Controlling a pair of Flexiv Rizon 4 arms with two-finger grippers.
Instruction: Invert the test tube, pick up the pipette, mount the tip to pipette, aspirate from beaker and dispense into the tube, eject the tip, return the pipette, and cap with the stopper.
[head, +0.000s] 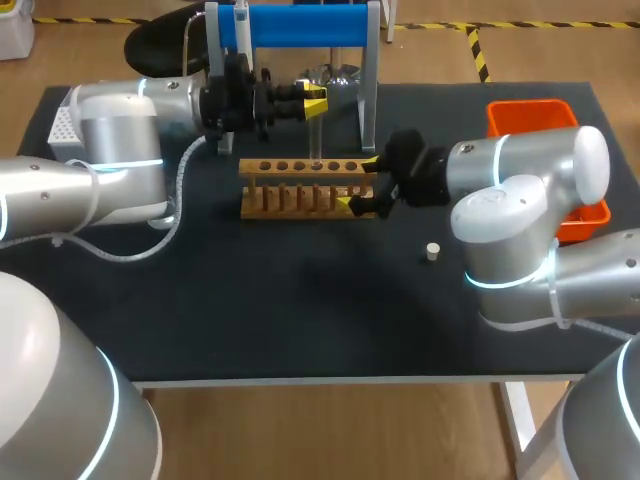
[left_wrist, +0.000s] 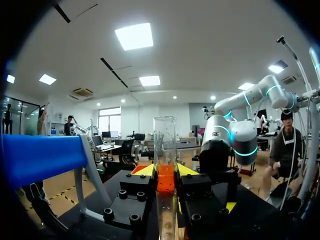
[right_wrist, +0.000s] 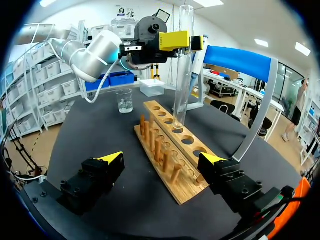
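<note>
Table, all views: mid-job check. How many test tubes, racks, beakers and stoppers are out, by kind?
Test tube: 1
Wooden rack: 1
Beaker: 1
Stopper: 1
Total: 4

The left arm (head: 120, 140) reaches in from the left of the wooden rack (head: 300, 190), wrist held level. The left jaws are closed from 2 sides on the upright test tube (head: 316, 135) over the rack's back row. The right arm (head: 520, 185) sits low at the rack's right end, wrist pointing along the rack. The right jaws are spread wide, with 1 yellow tip beside each corner of that end.
</note>
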